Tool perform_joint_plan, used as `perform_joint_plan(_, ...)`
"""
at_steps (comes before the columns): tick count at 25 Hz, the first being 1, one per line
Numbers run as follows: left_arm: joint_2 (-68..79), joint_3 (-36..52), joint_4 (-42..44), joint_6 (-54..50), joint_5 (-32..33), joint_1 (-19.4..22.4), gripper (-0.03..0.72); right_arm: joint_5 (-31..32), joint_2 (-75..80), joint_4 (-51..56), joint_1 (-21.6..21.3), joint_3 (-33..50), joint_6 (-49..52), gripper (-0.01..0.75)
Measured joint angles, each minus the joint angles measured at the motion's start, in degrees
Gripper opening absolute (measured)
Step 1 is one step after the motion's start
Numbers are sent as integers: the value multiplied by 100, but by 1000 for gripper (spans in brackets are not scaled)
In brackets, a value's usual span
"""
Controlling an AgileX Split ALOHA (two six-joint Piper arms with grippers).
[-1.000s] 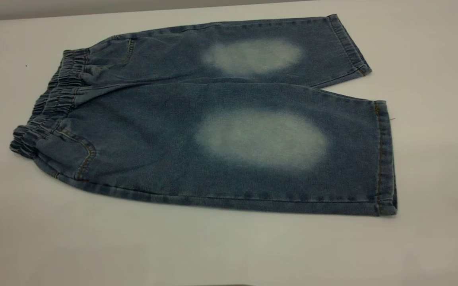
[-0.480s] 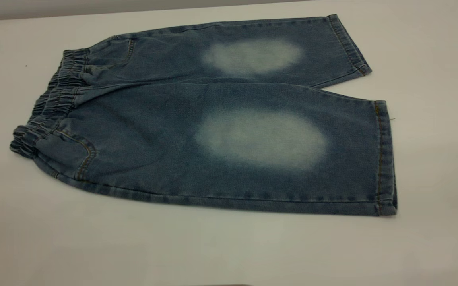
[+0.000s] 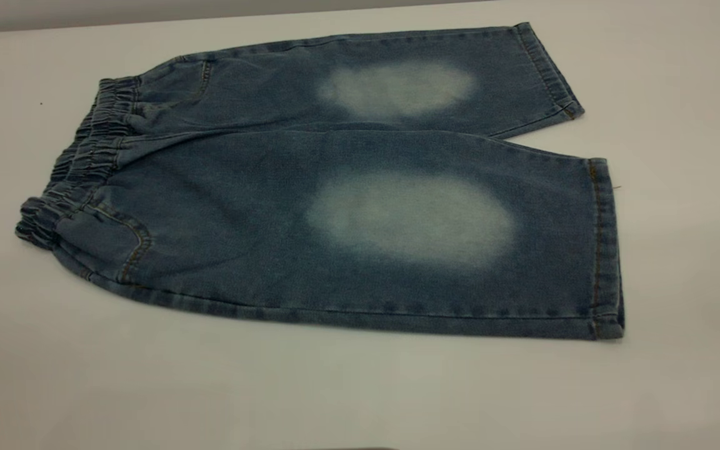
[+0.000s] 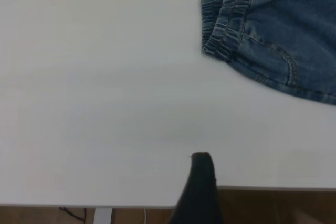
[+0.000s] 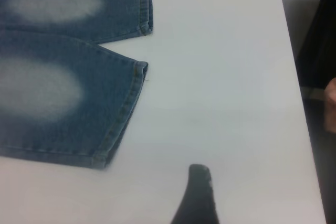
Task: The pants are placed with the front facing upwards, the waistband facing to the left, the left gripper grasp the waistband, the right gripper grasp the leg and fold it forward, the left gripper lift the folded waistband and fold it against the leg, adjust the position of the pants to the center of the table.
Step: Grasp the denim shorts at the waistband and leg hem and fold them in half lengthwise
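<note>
The pants (image 3: 335,200) lie flat and spread on the white table (image 3: 360,400), front up, with a pale faded patch on each knee. The gathered waistband (image 3: 79,162) points left and both leg hems (image 3: 604,250) point right. Neither gripper appears in the exterior view. In the left wrist view a black part of my left gripper (image 4: 202,182) hovers at the table's near edge, well away from the waistband (image 4: 220,19). In the right wrist view a black part of my right gripper (image 5: 197,192) hangs over bare table, a short way from the nearer leg hem (image 5: 123,114). Neither gripper holds anything.
The table's near edge (image 4: 262,187) runs just beside the left gripper, with brown floor below it. The table's right edge (image 5: 296,77) shows in the right wrist view, with a dark shape and what looks like part of a person's hand (image 5: 331,103) beyond it.
</note>
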Motion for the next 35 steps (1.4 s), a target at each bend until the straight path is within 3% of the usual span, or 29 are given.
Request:
perform_joint_plan(14,0,0,10,-61,0,0,583,-12,19,169,0,0,62,526)
perform_joint_plan(19,629,-198,277,-514,-30,0,583,-17,691,492,0,-435,62,526)
perform_joint_plan(27,3118,-609,425,-982,-1122,0,583,-676,2569,1219,0,-965,-230,526)
perform_joint_plan(35,5452,-1097,470,-1538,-2060,0,583,-1203,4069,2727,0,-965,-1486,526)
